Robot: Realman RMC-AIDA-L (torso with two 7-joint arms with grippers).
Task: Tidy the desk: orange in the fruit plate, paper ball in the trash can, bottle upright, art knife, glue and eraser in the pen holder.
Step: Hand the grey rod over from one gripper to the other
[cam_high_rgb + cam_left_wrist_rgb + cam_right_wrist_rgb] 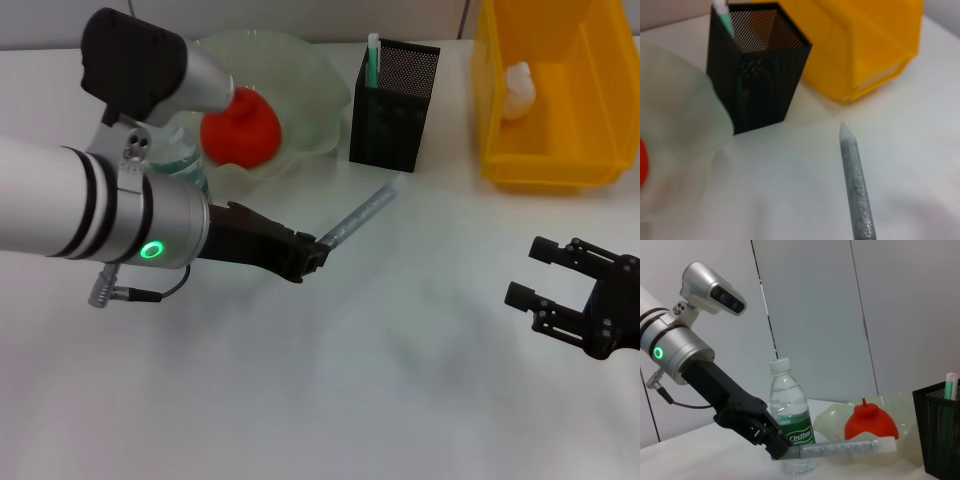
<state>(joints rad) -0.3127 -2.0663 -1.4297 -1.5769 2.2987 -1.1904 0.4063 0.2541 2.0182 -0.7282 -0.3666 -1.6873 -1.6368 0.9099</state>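
Head view: left gripper sits mid-counter, its fingers closed on the near end of a grey glitter glue stick, which points far-right toward the pen holder. The holder stands just right of the fruit plate; a green-and-white pen already stands in its far-left corner. The orange lies in the plate, the paper ball in the trash can at far right, and the bottle stands mostly hidden behind the left arm. Right gripper is parked near-right, fingers spread, holding nothing. Step in hand, by my reading: carry the glue to the holder. To do it well, lift until the tip is above the mesh rim, tilt the stick toward vertical, aim for the open right side away from the pen, and release only once the tip is inside. Left wrist view: glue stick shows tip-first, apart from the pen holder, with the trash can behind; own fingers not visible here. Right wrist view: left gripper clamps the stick roughly level just above the counter; the bottle is upright behind it, orange in the plate, pen holder at the edge. Eraser and art knife not seen.
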